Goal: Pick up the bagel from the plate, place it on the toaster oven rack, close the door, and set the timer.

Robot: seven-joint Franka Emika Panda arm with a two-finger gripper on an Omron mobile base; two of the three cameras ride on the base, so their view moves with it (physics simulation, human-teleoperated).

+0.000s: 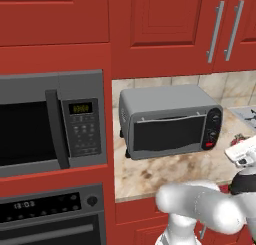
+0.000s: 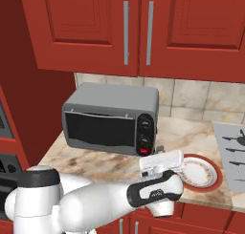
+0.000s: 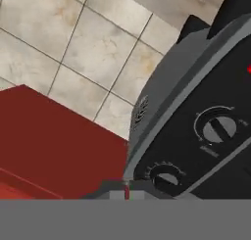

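Note:
The toaster oven (image 1: 165, 101) (image 2: 115, 97) stands on the marble counter against the tiled wall. Its dark glass door (image 1: 169, 133) (image 2: 99, 129) is closed, so the rack and the bagel are hidden. The red-rimmed white plate (image 2: 198, 173) lies bare to the oven's right. My gripper (image 2: 159, 149) (image 3: 126, 191) hovers just in front of the black side panel (image 2: 146, 132), between oven and plate. Its fingertips are pressed together with nothing between them. In the hand view two knobs (image 3: 219, 129) (image 3: 166, 178) sit close ahead of the tips.
A built-in microwave (image 1: 30, 124) and a wall oven (image 1: 45, 219) fill the column left of the counter. Red upper cabinets (image 2: 139, 27) hang above the toaster oven. A grey cooktop (image 2: 234, 152) borders the plate on the right. The counter's front edge (image 1: 145, 194) runs below.

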